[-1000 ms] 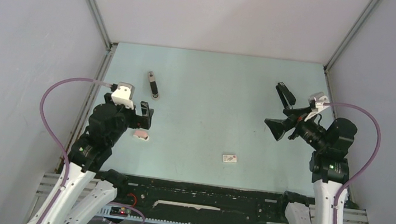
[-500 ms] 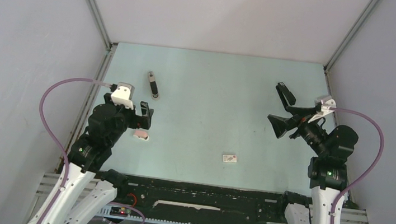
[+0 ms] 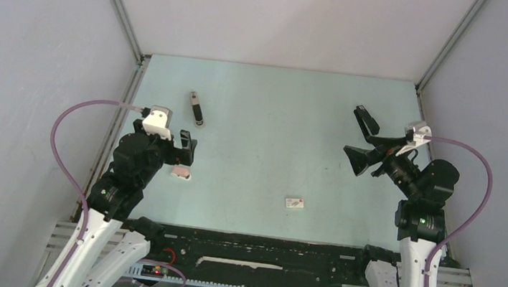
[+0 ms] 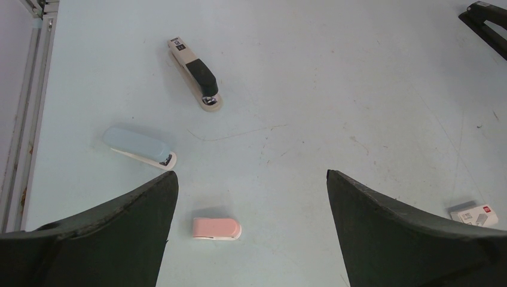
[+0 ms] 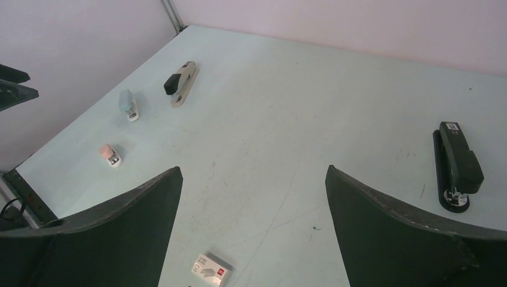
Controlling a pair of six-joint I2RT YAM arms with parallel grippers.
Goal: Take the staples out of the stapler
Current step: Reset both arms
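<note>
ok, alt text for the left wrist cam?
The left gripper hangs open and empty above a pale blue table, its two dark fingers framing the bottom corners. On the table lie a black-and-silver stapler, a small blue stapler, a small pink stapler and, at the right edge, a small white box.

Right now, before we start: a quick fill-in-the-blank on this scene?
The left pincer and right pincer are both ___.
The right wrist view shows ___ staplers on the table.
The smallest stapler, nearest the left pincer, is ___.
The black-topped stapler is ___ than the blue stapler from the left pincer.
Missing: open; four; pink; farther.
</note>
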